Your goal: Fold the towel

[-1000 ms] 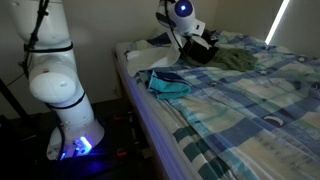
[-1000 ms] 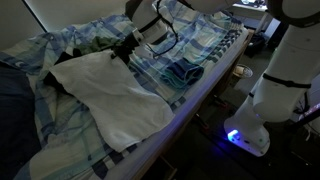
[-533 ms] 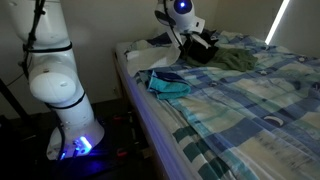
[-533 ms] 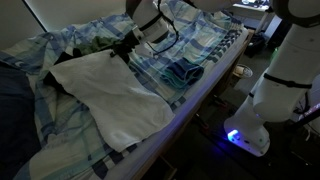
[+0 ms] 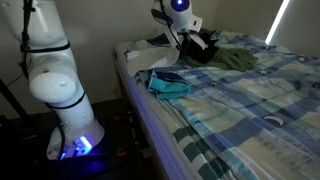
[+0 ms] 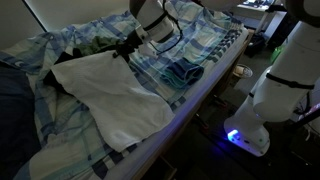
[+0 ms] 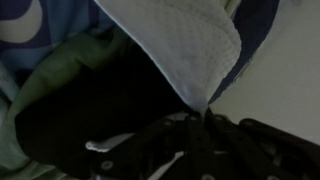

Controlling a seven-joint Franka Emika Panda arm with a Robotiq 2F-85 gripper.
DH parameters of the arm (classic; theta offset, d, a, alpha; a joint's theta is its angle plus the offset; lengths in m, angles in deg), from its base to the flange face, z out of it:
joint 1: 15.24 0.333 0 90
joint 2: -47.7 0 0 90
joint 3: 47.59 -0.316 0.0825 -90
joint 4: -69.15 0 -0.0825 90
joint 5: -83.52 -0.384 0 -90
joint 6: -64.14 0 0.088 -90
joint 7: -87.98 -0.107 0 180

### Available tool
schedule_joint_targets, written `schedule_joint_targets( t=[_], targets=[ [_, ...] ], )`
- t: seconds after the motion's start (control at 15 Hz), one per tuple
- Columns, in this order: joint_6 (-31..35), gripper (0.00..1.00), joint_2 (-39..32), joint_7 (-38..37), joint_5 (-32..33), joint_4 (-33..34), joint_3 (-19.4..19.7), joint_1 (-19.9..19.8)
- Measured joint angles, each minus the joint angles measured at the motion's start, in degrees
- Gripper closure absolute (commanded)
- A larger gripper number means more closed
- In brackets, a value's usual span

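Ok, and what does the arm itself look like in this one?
The arm has bulky, rounded white shells with dark bands at the joints. Its base glows blue-violet in both exterior views. A thin black cable runs along an upper link. The gripper is black, with a blue ring on the white wrist above it.

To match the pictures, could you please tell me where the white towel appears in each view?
In an exterior view: the towel, a pale sliver upper centre, behind the gripper.
In an exterior view: large, centre-left.
Wrist view: top centre, corner pinched.
Shared landmark: the olive-green garment.
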Motion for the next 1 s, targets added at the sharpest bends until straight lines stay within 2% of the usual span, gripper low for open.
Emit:
schedule_joint_targets(
  t=[0.33, 0.4, 0.73, 0.8, 1.0],
  targets=[
    [-4.5, 0.99, 5.5, -4.9, 6.0, -5.7, 0.8, -0.3],
    [-5.8, 0.95, 6.5, -5.4, 6.8, -6.5, 1.1, -0.4],
    [-6.1, 0.95, 6.4, -5.3, 6.8, -6.7, 1.1, -0.4],
    [-6.1, 0.99, 6.4, -5.3, 6.8, -6.7, 1.1, -0.4],
    [-6.1, 0.99, 6.3, -5.3, 6.8, -6.7, 1.1, -0.3]
  ],
)
